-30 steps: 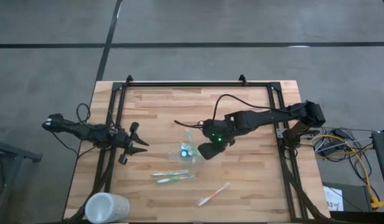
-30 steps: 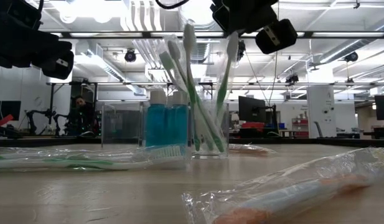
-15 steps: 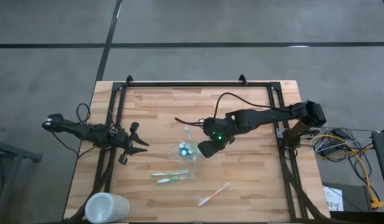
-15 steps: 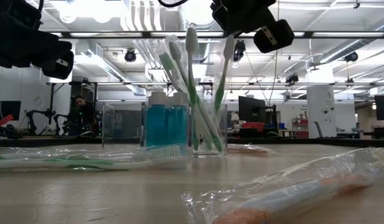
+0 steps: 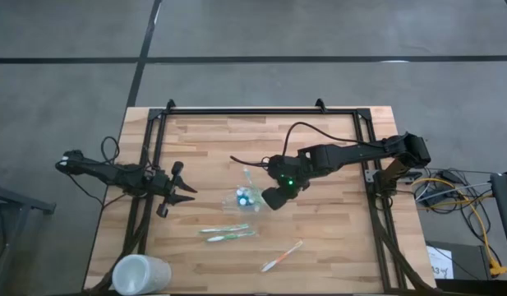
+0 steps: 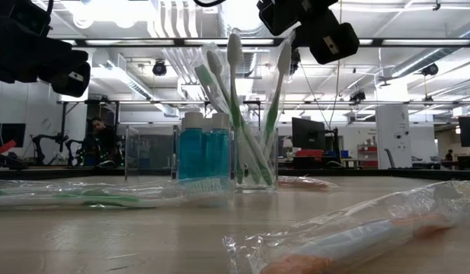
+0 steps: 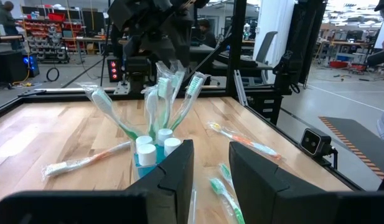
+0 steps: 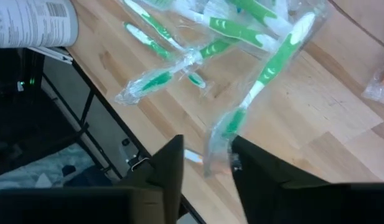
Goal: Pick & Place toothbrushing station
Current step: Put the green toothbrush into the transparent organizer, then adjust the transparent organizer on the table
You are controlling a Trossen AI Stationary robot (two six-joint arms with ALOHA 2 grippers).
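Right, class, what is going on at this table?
The right gripper is beside the clear toothbrush holder mid-table, a wrapped green toothbrush standing between its fingers, which look parted. The left gripper waits open near the table's left edge. More wrapped toothbrushes lie loose on the wood.

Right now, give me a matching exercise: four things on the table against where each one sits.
Things:
1. frosted white cup
2. see-through holder
3. orange toothbrush
4. left claw

Places:
A. mid-table, just under the right claw
B. near corner on the left arm's side
C. lying wrapped, alone, towards the near edge
D. hovering by the left rail, fingers apart, holding nothing

Pairs: 1-B, 2-A, 3-C, 4-D
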